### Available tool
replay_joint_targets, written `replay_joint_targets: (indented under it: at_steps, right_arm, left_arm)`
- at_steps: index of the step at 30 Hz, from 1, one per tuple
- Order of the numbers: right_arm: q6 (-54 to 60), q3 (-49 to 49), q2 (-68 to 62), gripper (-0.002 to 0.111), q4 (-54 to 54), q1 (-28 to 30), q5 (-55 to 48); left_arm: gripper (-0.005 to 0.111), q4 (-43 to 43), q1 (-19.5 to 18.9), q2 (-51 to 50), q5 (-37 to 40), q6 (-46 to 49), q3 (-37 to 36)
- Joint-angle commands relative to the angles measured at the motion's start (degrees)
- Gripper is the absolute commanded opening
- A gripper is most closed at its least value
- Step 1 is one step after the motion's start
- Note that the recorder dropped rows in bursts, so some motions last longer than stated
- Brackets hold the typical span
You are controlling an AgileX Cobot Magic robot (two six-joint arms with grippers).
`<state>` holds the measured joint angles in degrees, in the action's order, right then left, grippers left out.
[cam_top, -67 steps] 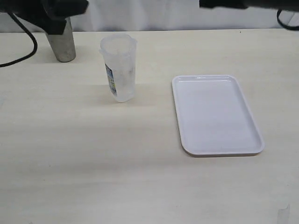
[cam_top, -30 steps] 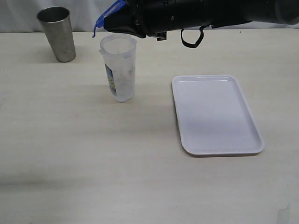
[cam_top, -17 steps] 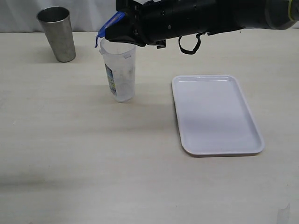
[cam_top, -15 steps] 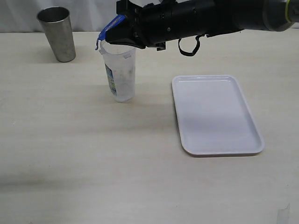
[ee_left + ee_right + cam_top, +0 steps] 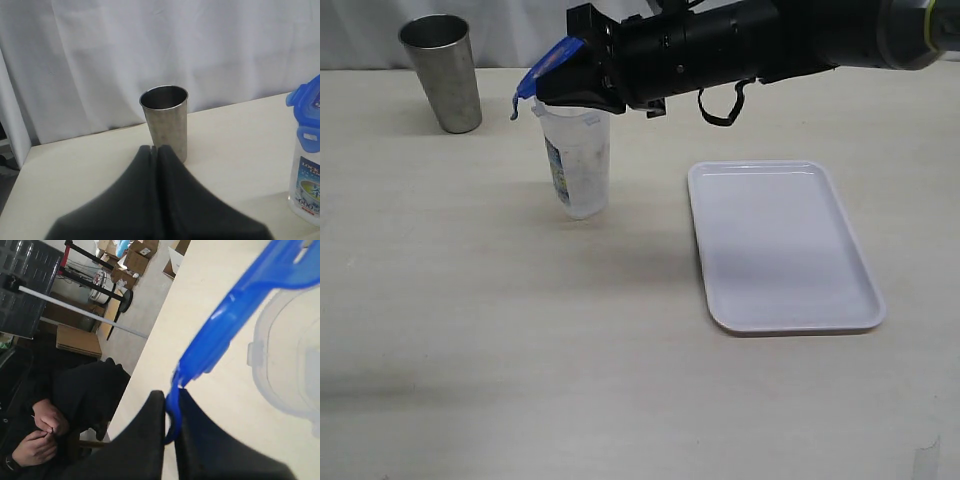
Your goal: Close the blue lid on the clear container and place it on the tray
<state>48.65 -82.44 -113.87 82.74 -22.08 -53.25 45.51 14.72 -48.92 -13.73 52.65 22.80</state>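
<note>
Grip of right claw (image 5: 170,402) on blue lid (image 5: 235,305): wrist and exterior views

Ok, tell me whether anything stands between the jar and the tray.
Nothing visible does. Only bare table lies between the jar and the tray. The steel cup stands off on the jar's other side, clear of that path.

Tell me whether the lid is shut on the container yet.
Not shut. The lid lies tilted over the mouth of the container, one side raised, a flap pinched in the right gripper.
</note>
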Motion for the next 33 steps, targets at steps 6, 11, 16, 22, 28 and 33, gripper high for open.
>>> replay_joint_targets:
  at_steps: [6, 11, 16, 22, 28, 33]
  right_arm:
    - [-0.03, -0.20, 0.83, 0.004, -2.53, 0.07, 2.80]
    - [-0.06, -0.09, 0.83, 0.004, -3.75, 0.65, 2.28]
    - [-1.98, 0.02, 0.70, 0.004, -6.60, 0.65, 2.21]
    - [-1.98, 0.02, 0.70, 0.004, -6.41, 0.75, 2.21]
    - [-2.82, 0.02, 0.70, 0.004, -6.41, 1.41, 2.21]
    - [-3.03, 0.02, 0.70, 0.004, -6.41, 1.57, 2.21]
  left_arm:
    - [0.000, 0.15, -0.16, 0.26, 0.66, -0.26, -0.26]
    - [0.000, 0.15, -0.16, 0.26, 0.66, -0.26, -0.26]
    - [0.000, 0.15, -0.16, 0.26, 0.66, -0.26, -0.26]
    - [0.000, 0.15, -0.16, 0.26, 0.66, -0.26, -0.26]
    - [0.000, 0.15, -0.16, 0.26, 0.79, -0.26, -0.26]
    - [0.000, 0.15, -0.16, 0.26, 0.94, -0.26, -0.26]
